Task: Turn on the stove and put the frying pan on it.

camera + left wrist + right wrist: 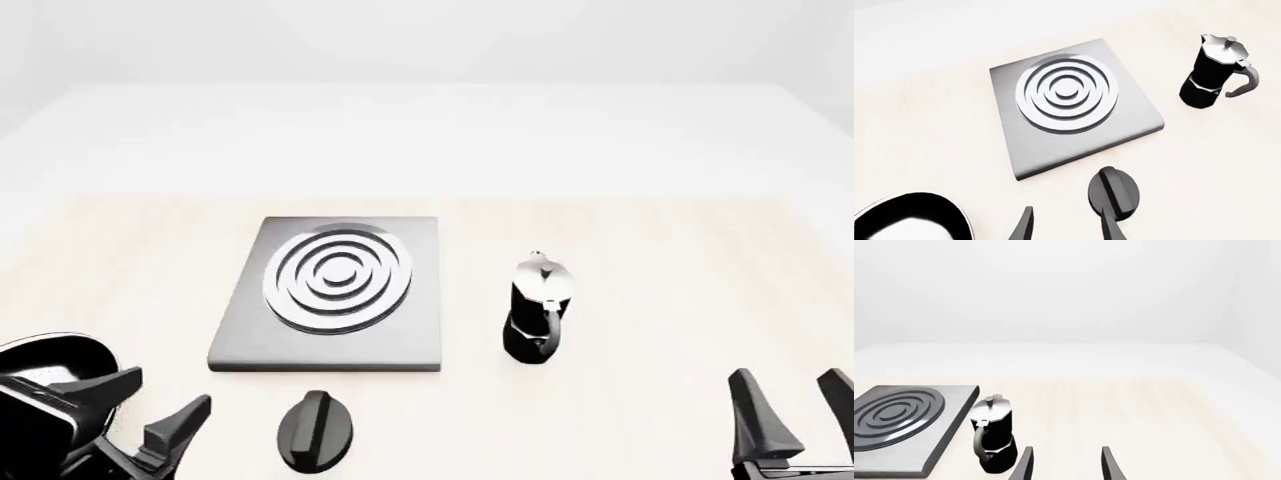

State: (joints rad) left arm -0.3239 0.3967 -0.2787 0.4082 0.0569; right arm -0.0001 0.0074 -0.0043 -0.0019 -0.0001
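The stove (240,335) is a grey slab with a ringed burner (338,278); it also shows in the left wrist view (1054,150) and the right wrist view (947,437). Its black oval knob (315,430) lies on the table in front of the slab and shows in the left wrist view (1114,192). The frying pan (54,352) sits at the front left, partly hidden by my left arm; its rim shows in the left wrist view (914,220). My left gripper (163,398) is open and empty, just left of the knob. My right gripper (790,385) is open and empty at the front right.
A black-and-silver moka pot (539,310) stands upright just right of the stove, between the slab and my right gripper; it also shows in the left wrist view (1211,72) and the right wrist view (993,440). The pale wooden table (667,260) ends at a white back area.
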